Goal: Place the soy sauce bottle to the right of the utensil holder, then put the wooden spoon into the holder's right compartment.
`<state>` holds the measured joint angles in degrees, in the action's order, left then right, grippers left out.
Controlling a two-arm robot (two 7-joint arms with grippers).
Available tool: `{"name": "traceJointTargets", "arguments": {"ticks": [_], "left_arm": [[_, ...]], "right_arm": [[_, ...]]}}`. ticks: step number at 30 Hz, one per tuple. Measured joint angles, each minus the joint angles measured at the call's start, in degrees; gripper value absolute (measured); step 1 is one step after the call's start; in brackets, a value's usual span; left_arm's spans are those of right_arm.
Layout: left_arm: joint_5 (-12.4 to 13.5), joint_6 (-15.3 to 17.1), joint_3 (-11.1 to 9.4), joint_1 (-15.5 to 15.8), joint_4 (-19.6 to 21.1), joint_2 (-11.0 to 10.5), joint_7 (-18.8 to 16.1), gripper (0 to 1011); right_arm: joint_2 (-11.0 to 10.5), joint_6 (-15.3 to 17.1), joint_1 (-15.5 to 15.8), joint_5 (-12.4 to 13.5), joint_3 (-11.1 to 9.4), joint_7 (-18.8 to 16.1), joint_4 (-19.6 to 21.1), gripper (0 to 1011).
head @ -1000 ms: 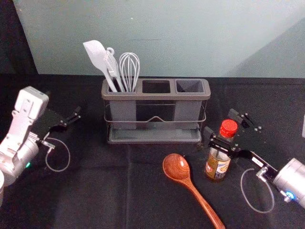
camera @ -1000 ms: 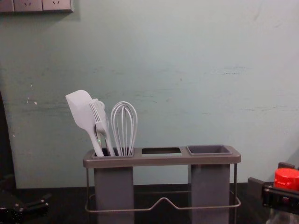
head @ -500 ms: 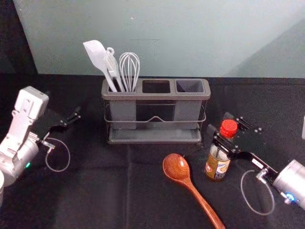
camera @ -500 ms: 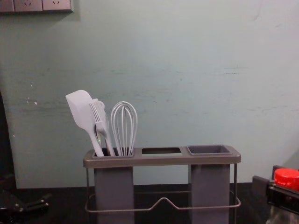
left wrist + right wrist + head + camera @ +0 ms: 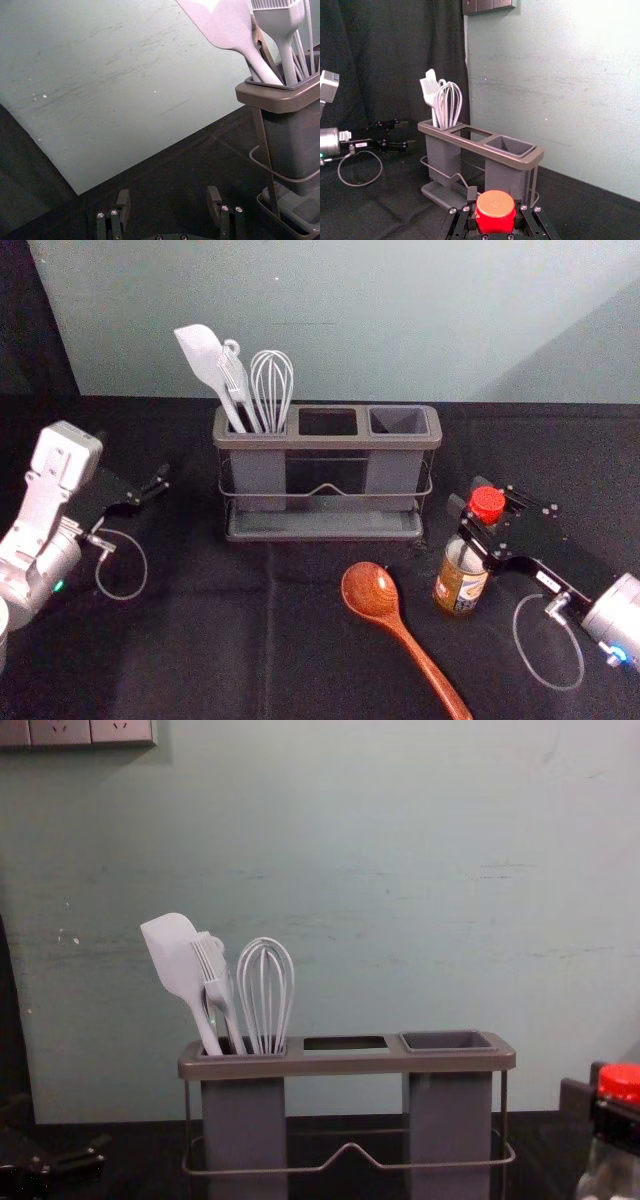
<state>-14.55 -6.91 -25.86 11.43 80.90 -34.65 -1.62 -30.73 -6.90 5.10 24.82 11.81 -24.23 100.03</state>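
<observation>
Gripping the soy sauce bottle (image 5: 460,585) by the neck, near its spot

Held roughly upright, just in front and to the right of the utensil holder (image 5: 330,443). Clasped below the red cap (image 5: 487,504) by the right gripper (image 5: 469,494), fingers closed in from both sides, probably to leave the base free for setting down. Hard to tell whether touching the black cloth (image 5: 200,640) or lifted. Likely needs easing back beside the holder, without knocking its frame, before release. Next to fetch, from the cloth nearby: the wooden spoon (image 5: 372,592), bowl toward the holder, destined for the right compartment (image 5: 395,475), with spatula (image 5: 205,355) and whisk (image 5: 272,385) in the left one. Parked left of the holder with the left gripper (image 5: 169,195), fingers wide apart around nothing, presumably to stay out of the way.
</observation>
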Motion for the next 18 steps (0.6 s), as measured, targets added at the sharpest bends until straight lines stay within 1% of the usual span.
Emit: {"name": "traceJointTargets", "arguments": {"ticks": [3,10,15,18], "left_arm": [[0.00,0.00,0.00,0.00,0.00,0.00,0.00,1005],[0.00,0.00,0.00,0.00,0.00,0.00,0.00,1005],[0.00,0.00,0.00,0.00,0.00,0.00,0.00,1005],[0.00,0.00,0.00,0.00,0.00,0.00,0.00,1005]], "right_arm": [[-0.17,0.00,0.45,-0.70,-0.54,0.40,0.97,384],[-0.37,-0.17,1.39,-1.59,-2.77,1.12,2.94,384],[-0.30,-0.22,1.54,-1.83,-4.13,1.42,3.06,384],[0.03,-0.16,1.03,-1.72,-4.86,1.46,2.22,384]]}}
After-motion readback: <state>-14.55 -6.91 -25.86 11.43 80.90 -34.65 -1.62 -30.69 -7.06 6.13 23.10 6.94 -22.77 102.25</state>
